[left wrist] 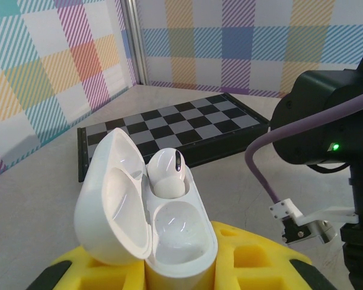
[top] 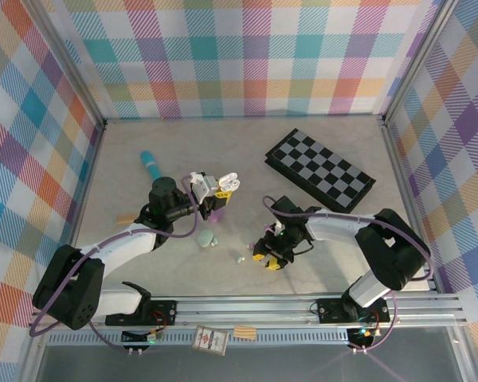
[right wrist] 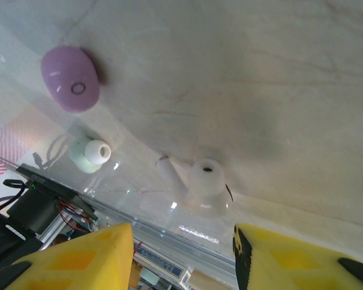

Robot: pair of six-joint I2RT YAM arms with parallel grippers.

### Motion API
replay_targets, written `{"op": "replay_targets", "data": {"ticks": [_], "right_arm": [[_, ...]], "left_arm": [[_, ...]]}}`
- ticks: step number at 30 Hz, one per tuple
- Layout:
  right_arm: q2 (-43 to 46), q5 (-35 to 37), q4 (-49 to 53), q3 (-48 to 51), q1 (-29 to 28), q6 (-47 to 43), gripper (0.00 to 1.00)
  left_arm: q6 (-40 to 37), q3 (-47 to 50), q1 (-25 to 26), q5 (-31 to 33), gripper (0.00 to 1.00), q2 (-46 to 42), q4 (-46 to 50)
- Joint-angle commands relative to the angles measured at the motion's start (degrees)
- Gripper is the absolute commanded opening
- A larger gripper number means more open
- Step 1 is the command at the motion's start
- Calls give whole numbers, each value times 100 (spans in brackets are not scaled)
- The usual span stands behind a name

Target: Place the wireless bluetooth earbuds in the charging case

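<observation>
top / left gripper point(top: 217, 189): raised off the table point(top: 334, 239), clenched on the white case point(top: 223, 185). Lid is up and the case is tipped toward the middle, likely so the other arm can reach the sockets.
top / right gripper point(top: 269, 256): down at the table near the front rail, well apart from the case. Reads as a pick position.
top / clutter: chessboard point(top: 319, 169) sits far right, teal stick point(top: 150, 165) far left. Neither is in the working lane.
top / mint pebble point(top: 205, 239): lies on the table between the two arms. Can't tell what it is at this size.
left wrist / left gripper point(left wrist: 181, 275): yellow fingers point(left wrist: 260, 266) clamp the case base from both sides. This leaves the top free for loading.
left wrist / white case point(left wrist: 151, 211): hinged open, lid swung to the left.
left wrist / seated bud point(left wrist: 165, 172): white, sitting in the far socket.
left wrist / near socket point(left wrist: 178, 226): empty, my guess for the next slot to fill.
right wrist / right gripper point(right wrist: 181, 254): released, fingers apart, nothing between them.
right wrist / white bud point(right wrist: 202, 184): lies on the table just ahead of the gap, stem to the left. It looks like the intended pick and it isn't touched yet.
right wrist / mint bud point(right wrist: 88, 154): on the table, left of the white one.
right wrist / lilac bud point(right wrist: 71, 78): farther out, also loose.
risk: the bud is tiny and smooth, so an off-centre close could flick it away.
</observation>
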State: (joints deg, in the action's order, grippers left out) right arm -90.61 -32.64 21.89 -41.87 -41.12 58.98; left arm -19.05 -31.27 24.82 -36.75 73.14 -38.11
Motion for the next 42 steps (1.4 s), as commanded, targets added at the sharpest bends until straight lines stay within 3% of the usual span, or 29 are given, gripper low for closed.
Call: {"op": "replay_targets", "data": {"ticks": [1, 7, 13, 17, 23, 31, 37, 42], "right_arm": [[-194, -61, 103, -265, -12, -186, 48], [-334, 313, 245, -448, 82, -382, 46], [-150, 870, 234, -529, 347, -594, 39], [-161, 927, 524, -744, 355, -899, 41], [-60, 1422, 1197, -1100, -198, -1985, 47], [-308, 2742, 1517, -1424, -1193, -3560, 49], [-546, 3051, 1582, -1597, -1405, -3813, 48], [-635, 3262, 1575, -1553, -1394, -3772, 44]], "left_arm": [[-15, 42, -56, -68, 3, -119, -199], [-61, 15, -56, -122, 3, -127, -118], [-84, 24, -57, -87, 3, -165, -112], [-95, 39, -58, -13, 3, -195, -117], [-86, 68, -63, 86, 3, -143, -212], [309, 133, -311, 493, 2, -46, -528], [551, 224, -593, 1028, 2, -60, -617], [511, 261, -672, 1108, 2, -163, -518]]}}
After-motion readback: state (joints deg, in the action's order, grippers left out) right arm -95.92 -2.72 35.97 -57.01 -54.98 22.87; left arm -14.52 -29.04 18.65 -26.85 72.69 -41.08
